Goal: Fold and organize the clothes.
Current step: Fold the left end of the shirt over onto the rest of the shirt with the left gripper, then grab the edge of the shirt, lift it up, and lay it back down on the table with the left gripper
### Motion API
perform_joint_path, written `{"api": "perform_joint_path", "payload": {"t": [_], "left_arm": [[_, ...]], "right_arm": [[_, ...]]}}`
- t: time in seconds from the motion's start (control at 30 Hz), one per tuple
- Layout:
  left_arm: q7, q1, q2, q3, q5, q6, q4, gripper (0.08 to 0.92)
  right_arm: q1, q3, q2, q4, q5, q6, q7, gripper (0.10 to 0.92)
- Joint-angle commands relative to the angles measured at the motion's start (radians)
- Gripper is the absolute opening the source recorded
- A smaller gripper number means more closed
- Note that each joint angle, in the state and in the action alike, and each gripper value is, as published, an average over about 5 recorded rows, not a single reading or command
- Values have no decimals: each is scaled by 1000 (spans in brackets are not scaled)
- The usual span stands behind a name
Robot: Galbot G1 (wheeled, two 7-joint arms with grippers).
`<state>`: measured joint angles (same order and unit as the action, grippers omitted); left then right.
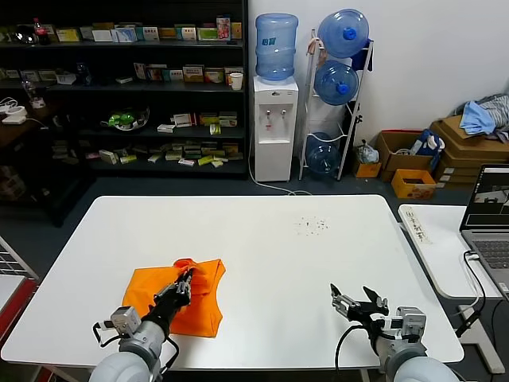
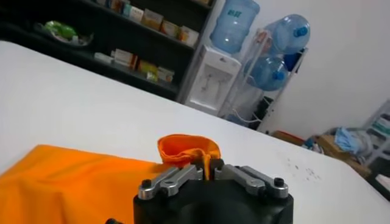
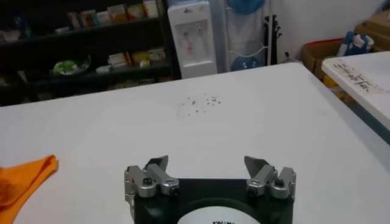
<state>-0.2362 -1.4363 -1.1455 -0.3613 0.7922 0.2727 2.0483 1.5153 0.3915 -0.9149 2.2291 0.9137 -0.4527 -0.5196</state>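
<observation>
The orange T-shirt (image 1: 176, 298) lies bunched on the white table (image 1: 262, 247), near the front edge on the robot's left side. The left gripper (image 1: 187, 280) sits on top of it, and its fingers are pinched together on a fold of the orange cloth. The left wrist view shows that fold lifted up in a small loop between the closed fingers (image 2: 183, 176), which the head view does not make clear.

The right gripper (image 1: 352, 296) hangs low over bare table on the right side, well apart from the shirt, and its fingers are spread wide with nothing between them. In the right wrist view only a corner of the shirt (image 3: 21, 182) shows at the edge.

Some small dark specks (image 1: 312, 226) lie on the table farther back. Beside the table on the right is a laptop (image 1: 489, 219). Behind the table stand dark shelves (image 1: 127, 87), a water cooler (image 1: 275, 119) and cardboard boxes (image 1: 406, 159)
</observation>
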Motion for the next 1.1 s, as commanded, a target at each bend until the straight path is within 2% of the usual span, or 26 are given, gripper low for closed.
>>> {"api": "perform_joint_path", "payload": {"t": [0.03,0.23,0.33,0.47,0.63,0.73,1.1], "left_arm": [[27,-34,16,11,69,56,45,261],[24,-38,77,-99,121,71,69,434],[87,-57,130,-198,36,63,22,521],[194,-137,237,-339,-102,24,-78,633],[235,-226,319,-407,-100,-19,-164,774],[233,-223,319,-404,-34,-21,-200,815],[230,-123,285,-322,118,19,-246,823]], "right_arm": [[-10,-4,0,-9,5,0,0,823],[-20,-10,0,-14,9,1,2,823],[-16,-4,2,-16,10,3,6,823],[-14,0,3,-19,11,5,11,823],[-23,-10,-1,-28,10,7,15,823],[-29,-19,-4,-32,8,7,15,823],[-22,-17,-3,-28,7,7,14,823]]}}
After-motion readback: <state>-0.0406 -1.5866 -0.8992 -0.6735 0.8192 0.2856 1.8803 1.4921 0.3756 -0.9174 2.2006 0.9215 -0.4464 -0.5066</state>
